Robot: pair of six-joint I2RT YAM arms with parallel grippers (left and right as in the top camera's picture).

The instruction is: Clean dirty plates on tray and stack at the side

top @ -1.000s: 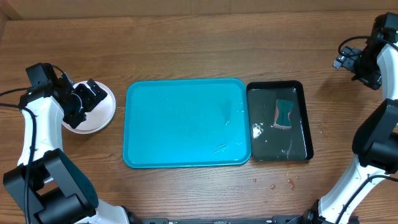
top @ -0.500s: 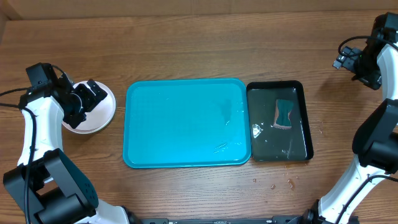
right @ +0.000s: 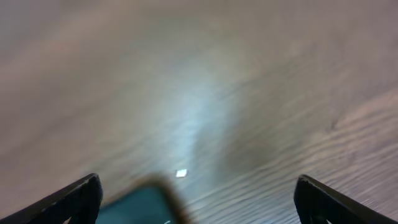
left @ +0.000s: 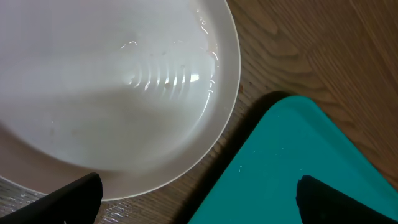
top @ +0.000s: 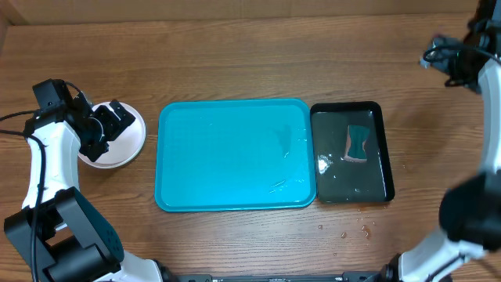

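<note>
Wooden bench: by its left edge the white plate [top: 131, 146] sits right beneath the left gripper [top: 109, 125], spread wide, just left of the turquoise tray [top: 231, 157], while the right gripper [right: 196, 199], also spread, hangs by the far right corner.

Table [top: 235, 55]: brown wood with lines of grain, dull, not shiny.
Tray [top: 235, 157]: blue-green plastic, smooth and shiny, with small wet glints.
White plate [left: 124, 81] beside the tray: smooth plastic, glossy, with bright light marks.
Black basin [top: 347, 105] on the tray's other side: shiny black plastic, wet inside.
Sponge [top: 358, 143] in the basin next to the tray: looks soft and dull.
</note>
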